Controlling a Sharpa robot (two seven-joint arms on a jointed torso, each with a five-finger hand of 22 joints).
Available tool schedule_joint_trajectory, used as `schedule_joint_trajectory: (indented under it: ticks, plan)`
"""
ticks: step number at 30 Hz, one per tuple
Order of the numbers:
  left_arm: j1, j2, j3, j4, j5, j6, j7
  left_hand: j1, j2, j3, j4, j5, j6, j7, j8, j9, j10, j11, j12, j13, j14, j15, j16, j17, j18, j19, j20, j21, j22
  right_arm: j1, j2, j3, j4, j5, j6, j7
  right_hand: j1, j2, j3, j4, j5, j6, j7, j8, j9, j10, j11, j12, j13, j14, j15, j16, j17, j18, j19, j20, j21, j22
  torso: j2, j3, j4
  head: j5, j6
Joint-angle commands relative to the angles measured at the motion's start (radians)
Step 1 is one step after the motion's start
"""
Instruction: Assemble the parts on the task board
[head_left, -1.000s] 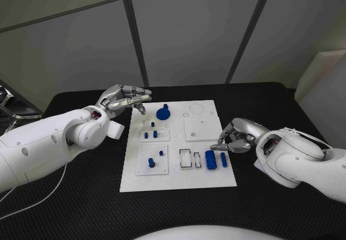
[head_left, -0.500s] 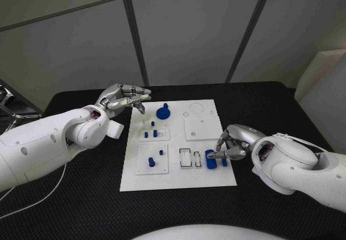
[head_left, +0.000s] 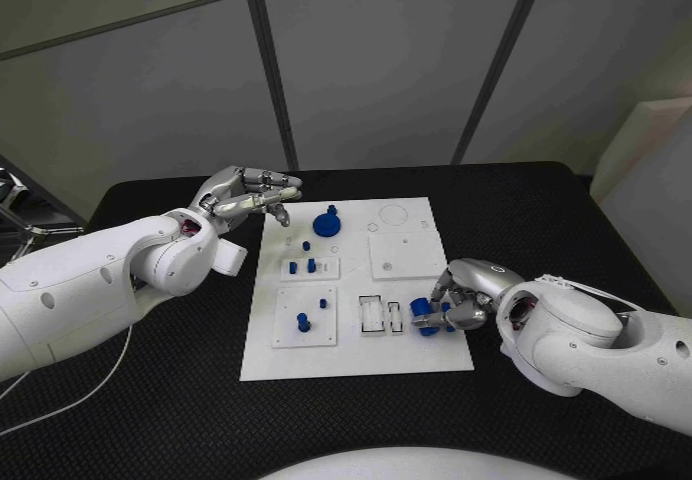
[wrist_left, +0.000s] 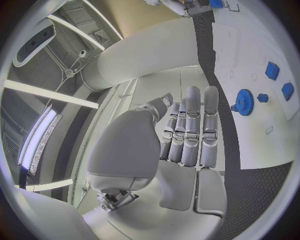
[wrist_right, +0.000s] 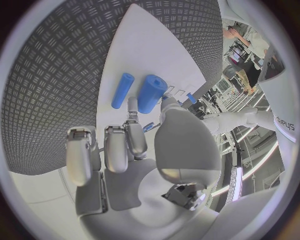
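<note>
The parts at the right hand (head_left: 459, 297) are two blue cylinders lying side by side near the task board's (head_left: 353, 362) right edge: a thick cylinder (wrist_right: 151, 93) and a thin rod (wrist_right: 122, 90) just beside it. In the right wrist view the fingers (wrist_right: 133, 127) reach toward the thick cylinder, one fingertip and the thumb coming right up to its near end; whether they actually pinch it I cannot tell. The other fingers of that hand are curled in short of the pieces. In the head view this hand sits low over the board's right edge, partly covering the two cylinders.

The left hand (head_left: 248, 195) hangs above the tabletop (head_left: 173, 400) just off the board's far left corner, its fingers (wrist_left: 190, 125) stretched out close together side by side and holding nothing. Near it on the board stands a blue gear-like piece (head_left: 327, 223). Further small blue pegs (head_left: 300, 267) stand in a raised white block on the board's left half, and another blue peg (head_left: 303, 323) stands in the block nearer the robot.
</note>
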Motion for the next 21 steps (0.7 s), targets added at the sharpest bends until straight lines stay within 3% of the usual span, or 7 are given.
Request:
schedule_joint_trajectory:
  ticks: [1, 8, 12, 14, 15, 21]
  plan:
    - [0.001, -0.002, 0.001, 0.002, 0.004, 0.004, 0.007, -0.007, 0.002, -0.007, 0.001, -0.005, 0.0, 0.002, -0.006, 0.002, -0.004, 0.0, 0.0, 0.002, -0.003, 0.001, -0.006, -0.001, 0.041, -0.002, 0.006, -0.004, -0.002, -0.003, 0.013, 0.0, -0.008, -0.026, 0.021, -0.005, -0.008, 0.002, -0.006, -0.002, 0.005, 0.0, -0.006, 0.005, 0.003, -0.001, -0.005, 0.005, 0.001, 0.058, -0.008, 0.005, 0.02, -0.007, 0.106, -0.002, 0.003, 0.264, -0.001, -0.0001, -0.0001, 0.0, -0.001]
    - [0.001, -0.001, 0.001, 0.003, 0.004, 0.005, 0.007, -0.007, 0.002, -0.007, 0.001, -0.005, 0.0, 0.002, -0.006, 0.002, -0.004, 0.0, 0.0, 0.002, -0.003, 0.001, -0.006, -0.001, 0.041, -0.002, 0.006, -0.005, -0.002, -0.012, 0.043, 0.0, -0.029, -0.042, 0.008, -0.011, 0.021, 0.021, 0.01, -0.003, 0.007, 0.001, -0.009, 0.006, 0.034, -0.001, -0.008, 0.004, 0.003, 0.058, -0.011, 0.005, 0.022, -0.007, 0.106, -0.005, 0.003, 0.264, 0.0, -0.0003, 0.0018, 0.001, -0.003]
    - [0.001, -0.002, 0.001, 0.003, 0.004, 0.005, 0.007, -0.007, 0.003, -0.007, 0.001, -0.006, 0.0, 0.002, -0.007, 0.002, -0.003, 0.0, 0.0, 0.002, -0.003, 0.001, -0.006, -0.002, 0.041, -0.001, 0.006, -0.006, -0.003, -0.014, 0.049, 0.0, -0.036, -0.048, -0.004, -0.017, 0.061, 0.048, 0.032, -0.008, 0.008, 0.0, -0.011, 0.007, 0.059, 0.0, -0.009, 0.003, 0.005, 0.058, -0.012, 0.005, 0.024, -0.007, 0.106, -0.006, 0.003, 0.264, -0.001, -0.0002, 0.001, 0.004, -0.002]
    - [0.001, -0.003, 0.001, 0.003, 0.004, 0.005, 0.007, -0.007, 0.003, -0.007, 0.001, -0.006, 0.0, 0.002, -0.007, 0.002, -0.003, 0.0, 0.0, 0.002, -0.003, 0.001, -0.006, -0.002, 0.041, -0.001, 0.006, -0.006, -0.003, -0.015, 0.049, 0.0, -0.037, -0.05, -0.008, -0.019, 0.087, 0.061, 0.043, -0.014, 0.049, -0.002, -0.011, 0.006, 0.07, 0.0, -0.01, 0.003, 0.006, 0.058, -0.013, 0.006, 0.026, -0.007, 0.106, -0.007, 0.003, 0.264, -0.001, -0.0005, 0.0009, 0.005, -0.002]
    - [0.001, -0.004, 0.001, 0.003, 0.004, 0.005, 0.007, -0.007, 0.003, -0.007, 0.001, -0.006, 0.0, 0.002, -0.007, 0.002, -0.003, 0.0, 0.0, 0.002, -0.003, 0.001, -0.006, -0.002, 0.041, -0.001, 0.006, -0.006, -0.003, -0.015, 0.05, 0.0, -0.037, -0.05, -0.01, -0.02, 0.097, 0.064, 0.046, -0.015, 0.106, -0.004, -0.011, 0.005, 0.078, 0.0, -0.01, 0.002, 0.006, 0.058, -0.013, 0.006, 0.026, -0.007, 0.106, -0.009, 0.003, 0.264, -0.001, -0.0007, 0.0007, 0.006, -0.002]
    - [0.0, -0.007, 0.001, 0.005, 0.004, 0.005, 0.006, -0.007, 0.003, -0.007, 0.001, -0.006, 0.0, 0.002, -0.007, 0.002, -0.003, 0.0, 0.0, 0.002, -0.003, 0.001, -0.006, -0.002, 0.041, -0.001, 0.006, -0.006, -0.003, -0.016, 0.042, 0.0, -0.017, -0.04, -0.07, -0.013, 0.122, 0.081, 0.051, -0.022, 0.163, 0.002, -0.015, 0.007, 0.104, 0.003, -0.013, 0.005, 0.011, 0.06, -0.015, 0.009, 0.034, -0.007, 0.106, -0.009, 0.003, 0.264, 0.0, 0.0007, -0.0017, 0.011, -0.001]
